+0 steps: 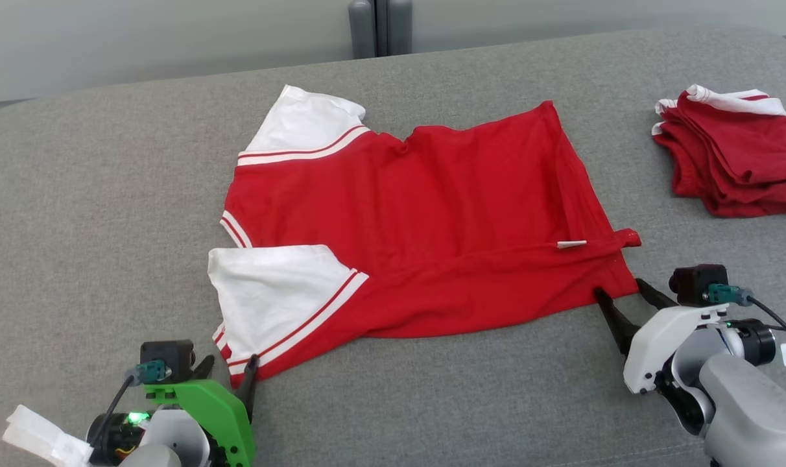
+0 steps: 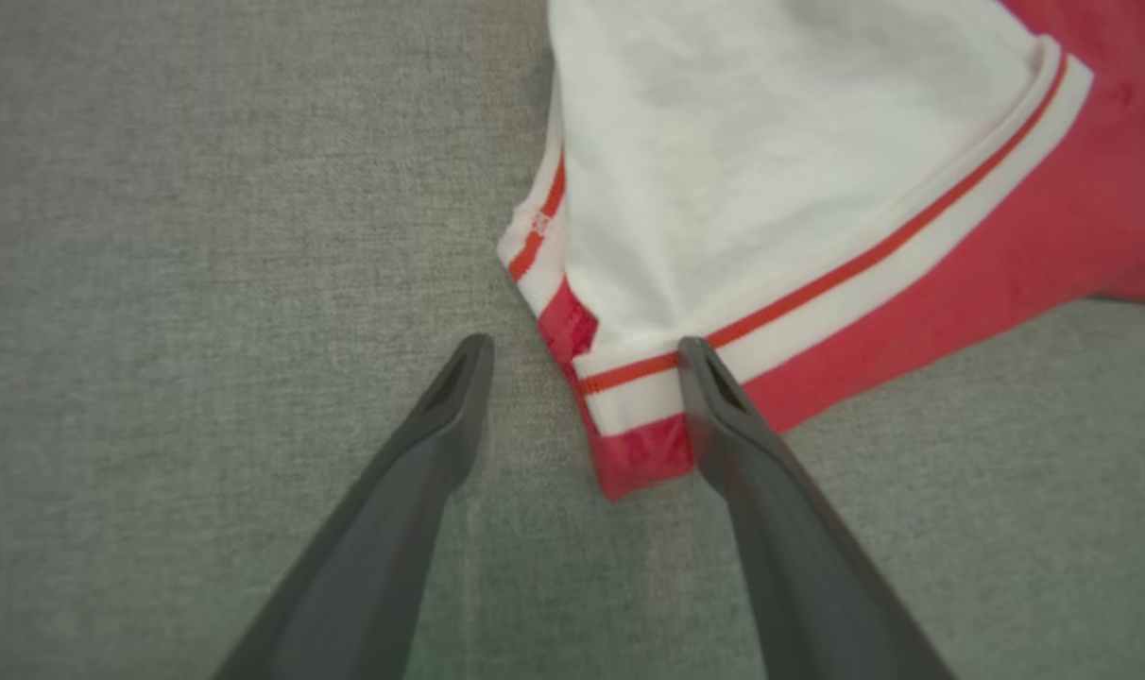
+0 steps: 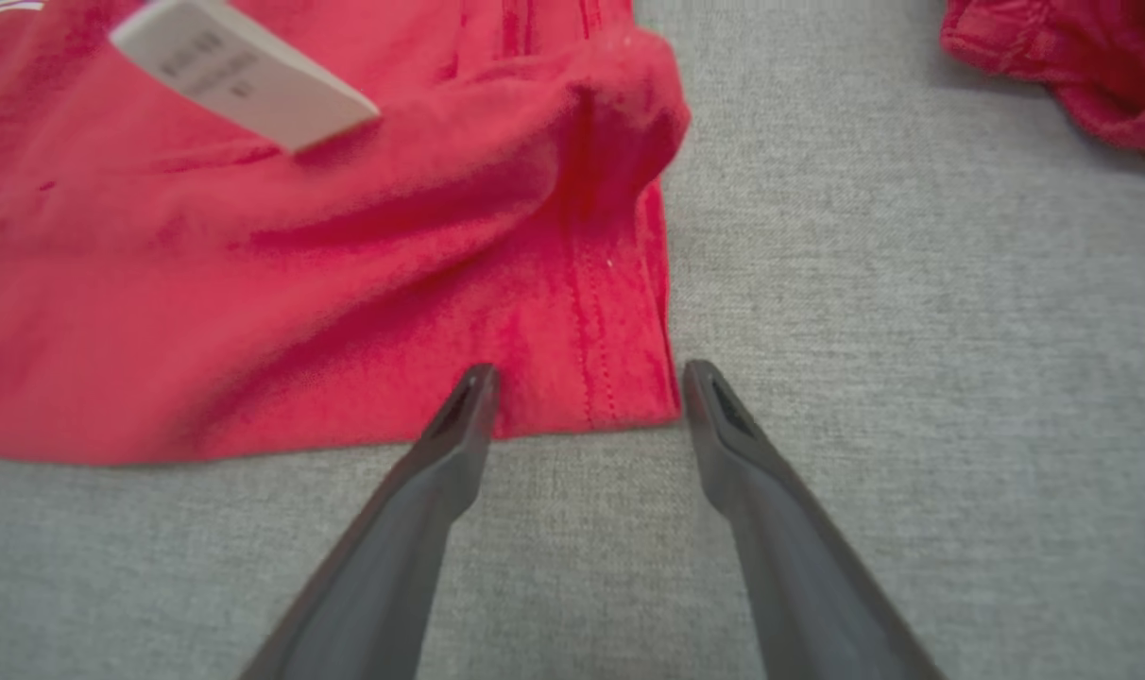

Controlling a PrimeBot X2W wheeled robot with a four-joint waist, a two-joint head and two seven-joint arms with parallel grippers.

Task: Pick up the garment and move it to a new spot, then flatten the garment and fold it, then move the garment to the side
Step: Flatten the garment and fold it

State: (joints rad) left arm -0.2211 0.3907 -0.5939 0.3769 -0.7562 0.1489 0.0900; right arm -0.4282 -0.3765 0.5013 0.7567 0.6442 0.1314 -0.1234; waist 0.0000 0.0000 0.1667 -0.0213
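Two wide-open tools, the left gripper (image 1: 231, 363) and the right gripper (image 1: 619, 287), straddle the near corners of the red-and-white garment (image 1: 419, 227) spread on the grey cushion (image 1: 107, 194), seemingly set to fold it.

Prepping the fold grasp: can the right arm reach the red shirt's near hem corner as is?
Probably yes. The right gripper has its jaws open, with the hem corner of the red shirt lying between the tips. Nothing sits in the way; the folded pile lies off to the side.
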